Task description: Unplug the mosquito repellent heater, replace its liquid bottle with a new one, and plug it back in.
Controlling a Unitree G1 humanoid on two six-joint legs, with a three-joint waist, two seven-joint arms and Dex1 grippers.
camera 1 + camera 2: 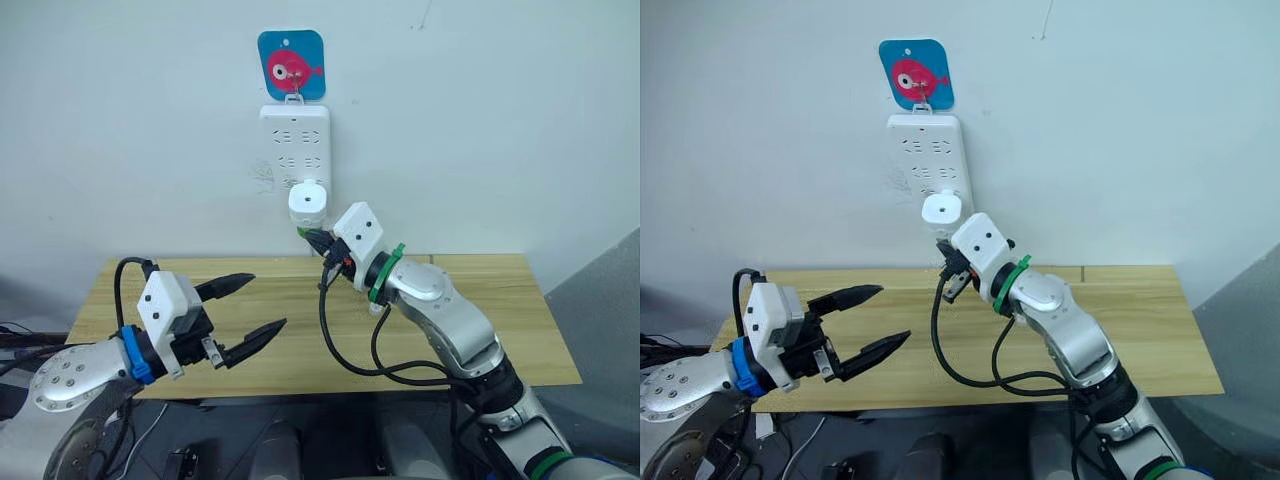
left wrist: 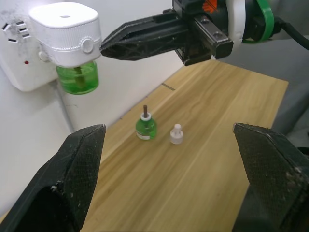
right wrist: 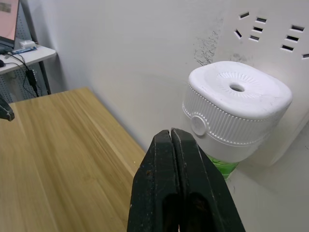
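Note:
The mosquito repellent heater [image 1: 308,200] is a white domed unit plugged into the lowest socket of the wall power strip [image 1: 295,140]. A green liquid bottle [image 2: 77,79] hangs screwed under it. My right gripper [image 1: 318,240] is shut with nothing in it, its tip close beside the heater's lower edge; I cannot tell whether it touches. A second green bottle [image 2: 145,127] with a brown wick stands on the table, a small white cap [image 2: 176,135] next to it. My left gripper [image 1: 266,301] hovers open above the table's front left, well away from the heater.
The wooden table [image 1: 480,320] stands against the white wall. A blue card with a pink fish [image 1: 291,65] hangs above the power strip. A black cable [image 1: 340,350] loops from my right wrist down over the table.

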